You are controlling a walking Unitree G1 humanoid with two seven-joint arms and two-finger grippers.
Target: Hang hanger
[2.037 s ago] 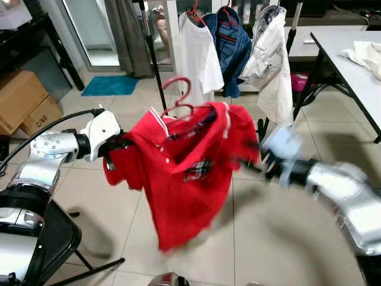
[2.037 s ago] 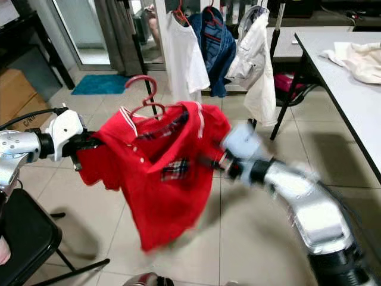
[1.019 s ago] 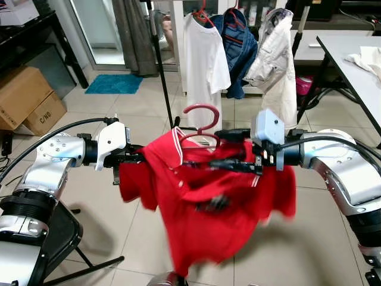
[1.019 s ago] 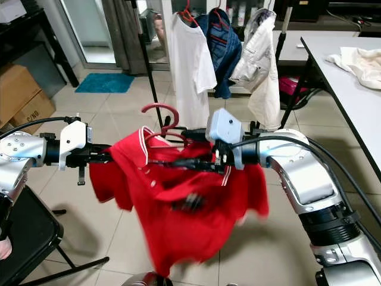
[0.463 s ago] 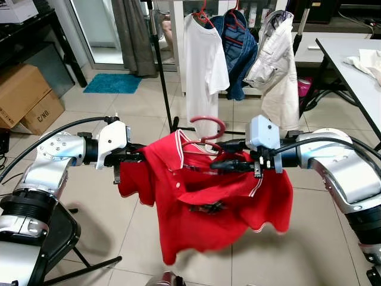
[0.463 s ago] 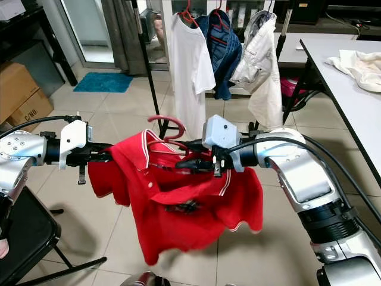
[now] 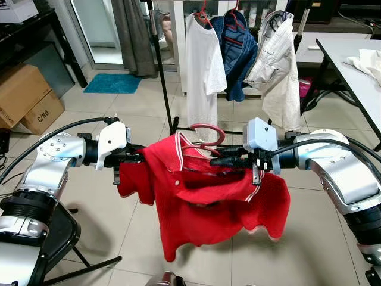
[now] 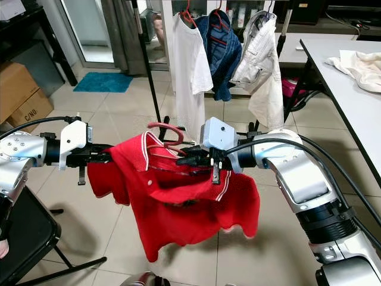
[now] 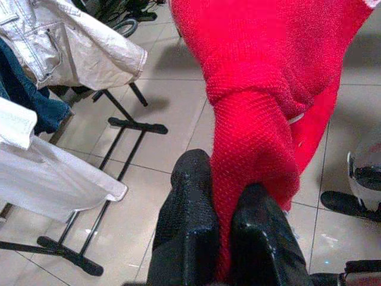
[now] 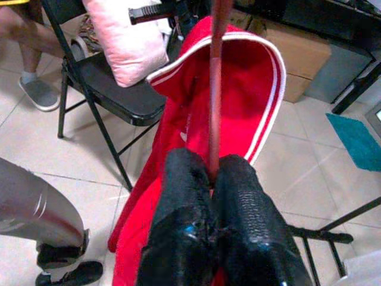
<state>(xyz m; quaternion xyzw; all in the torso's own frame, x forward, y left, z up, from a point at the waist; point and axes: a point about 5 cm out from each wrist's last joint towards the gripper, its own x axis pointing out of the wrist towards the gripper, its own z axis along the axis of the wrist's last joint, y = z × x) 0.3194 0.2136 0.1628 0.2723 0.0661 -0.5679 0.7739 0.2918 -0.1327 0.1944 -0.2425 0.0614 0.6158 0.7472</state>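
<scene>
From the head views, the red shirt (image 7: 202, 196) on its hanger (image 7: 205, 134) is held up between both arms, well short of the clothes rack (image 7: 164, 71) where other clothes hang.

In the left wrist view, the left gripper (image 9: 223, 205) is pinched on a fold of the shirt.

In the right wrist view, the right gripper (image 10: 209, 179) is pressed together on what looks like the hanger's red bar.

This is the carrying step. Next, the hook needs lifting over the rail.
</scene>
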